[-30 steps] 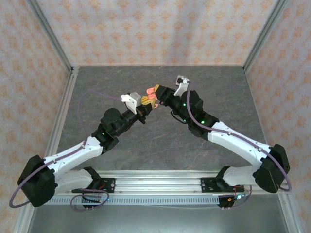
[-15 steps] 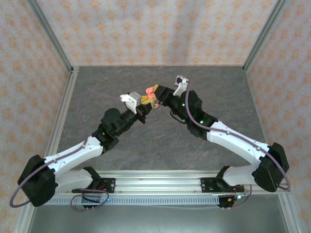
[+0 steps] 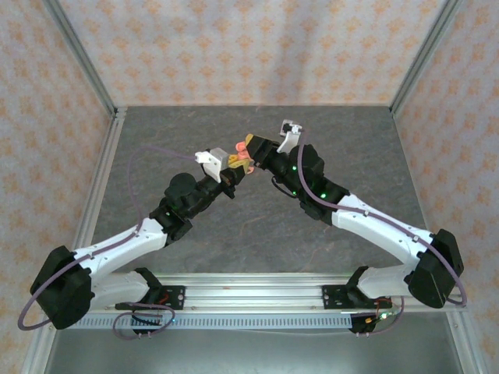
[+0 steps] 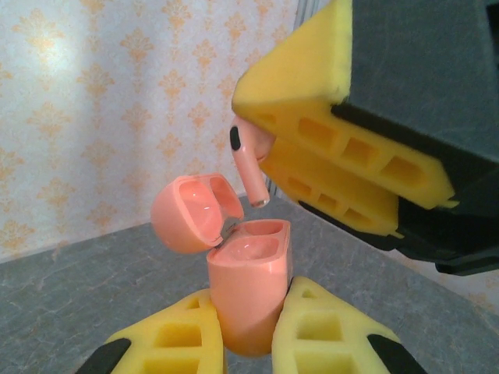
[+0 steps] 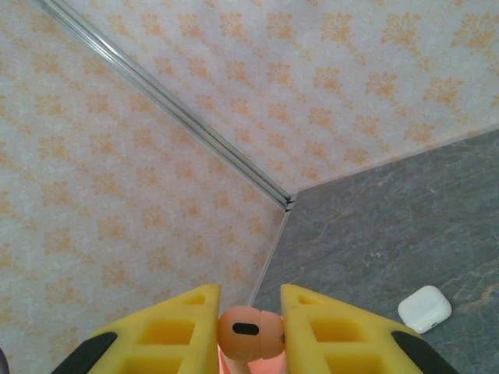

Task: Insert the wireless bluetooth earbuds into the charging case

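The pink earbud [image 4: 249, 167] is up in the air, over the middle of the table [image 3: 351, 140]. It hangs with its fat end up and its thin stem pointing down and a bit to one side. The right gripper [image 5: 249, 315] pinches the fat end between its yellow fingers [image 5: 168, 327], closed tight on it.

Just under the stem is the pink case [image 4: 249, 288]. It is also in the air, standing up straight. Its lid [image 4: 189, 214] is flipped open and leans back out of the way. The left gripper [image 4: 251, 312] is squeezed shut on the bottom part of the case and holds it like a cup.

So the earbud is right above the open top, close to it but not touching. The stem tip looks a little past the back edge of the holes, near the hinge. I think the earbud has to come down and toward the front a bit, with the stem tipped straighter, to slide in. The right arm is the one to do that, while the left holds the case.

Some things are hard to see. The yellow fingers hide the bottom of the case. I cannot tell if one hole already has an earbud in it. From above, both grippers and the pink bits look like one small blob. A white case [image 5: 425, 308] lies closed on the table, well apart.
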You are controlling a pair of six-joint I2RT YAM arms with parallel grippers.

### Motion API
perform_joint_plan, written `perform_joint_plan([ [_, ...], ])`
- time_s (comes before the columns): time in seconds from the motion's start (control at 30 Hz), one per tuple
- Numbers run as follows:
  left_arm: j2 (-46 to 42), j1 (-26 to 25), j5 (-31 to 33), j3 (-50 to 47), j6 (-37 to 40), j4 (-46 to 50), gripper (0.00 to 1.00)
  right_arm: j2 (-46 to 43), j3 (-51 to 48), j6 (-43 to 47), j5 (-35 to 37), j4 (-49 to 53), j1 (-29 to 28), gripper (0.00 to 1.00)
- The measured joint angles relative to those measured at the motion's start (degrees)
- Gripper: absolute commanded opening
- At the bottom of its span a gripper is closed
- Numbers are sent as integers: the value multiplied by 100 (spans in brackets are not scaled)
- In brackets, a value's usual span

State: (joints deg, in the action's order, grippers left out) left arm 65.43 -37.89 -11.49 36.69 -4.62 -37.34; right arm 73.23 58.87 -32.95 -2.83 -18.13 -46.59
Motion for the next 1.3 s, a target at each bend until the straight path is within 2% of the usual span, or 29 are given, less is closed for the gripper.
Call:
perform_joint_plan([
  [1.3, 0, 0, 326, 70, -50, 90, 0, 232, 22, -177, -109, -225, -140, 23],
])
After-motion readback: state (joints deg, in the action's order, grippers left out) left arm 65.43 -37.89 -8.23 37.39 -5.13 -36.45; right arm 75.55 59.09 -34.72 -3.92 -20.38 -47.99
